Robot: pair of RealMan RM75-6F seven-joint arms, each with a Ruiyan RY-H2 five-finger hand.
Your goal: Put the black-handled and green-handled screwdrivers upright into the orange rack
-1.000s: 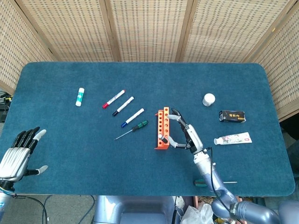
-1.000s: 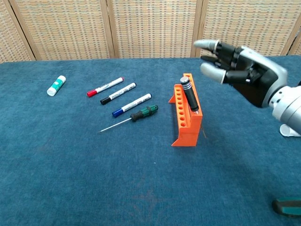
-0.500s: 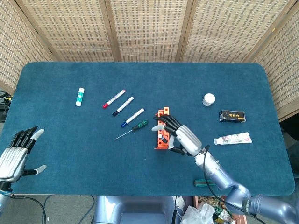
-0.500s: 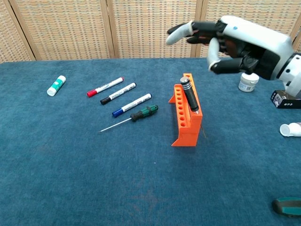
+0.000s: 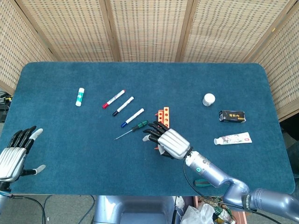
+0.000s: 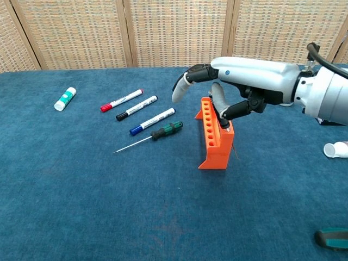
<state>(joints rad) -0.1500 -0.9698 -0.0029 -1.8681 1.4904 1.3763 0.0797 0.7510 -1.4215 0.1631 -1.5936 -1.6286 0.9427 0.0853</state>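
The orange rack [image 6: 215, 142] stands mid-table; in the head view only its far end [image 5: 163, 112] shows past my right hand. The black-handled screwdriver [image 6: 225, 125] stands in the rack, mostly hidden behind the thumb. My right hand [image 6: 235, 81] hovers over the rack with fingers spread and pointing left, holding nothing. The green-handled screwdriver [image 5: 139, 125] lies flat just left of those fingertips, shaft pointing toward the front left; the chest view shows it too [image 6: 166, 129]. My left hand [image 5: 14, 156] is open at the front left corner, far from everything.
Red [image 5: 113, 98], black [image 5: 123, 106] and blue [image 5: 132, 117] markers lie left of the rack, with a glue stick [image 5: 80, 96] further left. On the right are a white jar [image 5: 209, 99], black box [image 5: 232, 116] and tube [image 5: 232, 138]. Another green-handled tool [image 5: 201, 183] lies at the front edge.
My right hand has turned palm down and swung left from beside the rack to over it, reaching toward the green-handled screwdriver. The left hand barely moved.
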